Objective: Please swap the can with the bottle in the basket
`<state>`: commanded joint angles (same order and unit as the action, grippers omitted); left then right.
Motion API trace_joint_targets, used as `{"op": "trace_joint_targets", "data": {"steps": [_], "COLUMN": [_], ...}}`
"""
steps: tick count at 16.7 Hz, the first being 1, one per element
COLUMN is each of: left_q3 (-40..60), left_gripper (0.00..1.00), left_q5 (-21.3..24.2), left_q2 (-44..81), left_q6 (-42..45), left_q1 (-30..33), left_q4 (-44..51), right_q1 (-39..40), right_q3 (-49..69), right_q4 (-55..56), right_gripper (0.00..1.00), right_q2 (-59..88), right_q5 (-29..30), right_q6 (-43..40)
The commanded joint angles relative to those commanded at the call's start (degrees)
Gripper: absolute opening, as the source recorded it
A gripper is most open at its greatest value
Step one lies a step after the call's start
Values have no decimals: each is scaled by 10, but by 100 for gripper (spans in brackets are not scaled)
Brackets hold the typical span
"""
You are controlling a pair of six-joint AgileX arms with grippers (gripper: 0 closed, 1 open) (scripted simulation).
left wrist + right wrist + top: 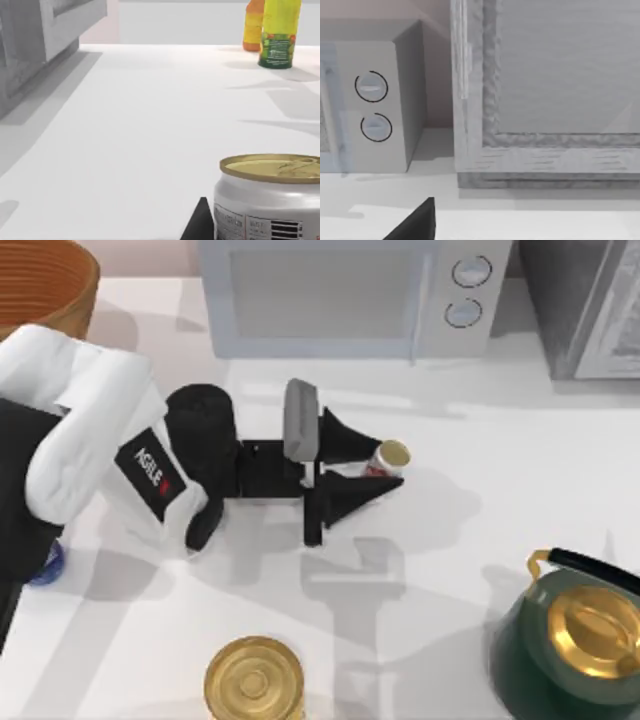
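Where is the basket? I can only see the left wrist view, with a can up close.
Observer: In the top view, the basket sits at the upper left corner of the table.
Operator: Who is by the can?
Observer: The left gripper is at the can, mid-table.
Operator: Anything else around?
Observer: A green kettle stands at the lower right.
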<state>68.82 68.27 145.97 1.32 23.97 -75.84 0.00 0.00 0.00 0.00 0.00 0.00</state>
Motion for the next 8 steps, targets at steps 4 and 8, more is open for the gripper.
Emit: {"op": "trace_joint_targets", "data": {"steps": [4,8], "left_q3": [5,5], "left_gripper": [0,0], "left_q5": [5,5], "left_q2": [5,5], "left_q6": [0,0], "left_q1": [1,1], "left_q4": [0,0], "right_q1": [0,0], "right_q3": [0,0], "right_q4": [0,0], "right_gripper": [100,100], "right_q2": [0,0], "right_q5": [0,0], "right_q6": [0,0]}}
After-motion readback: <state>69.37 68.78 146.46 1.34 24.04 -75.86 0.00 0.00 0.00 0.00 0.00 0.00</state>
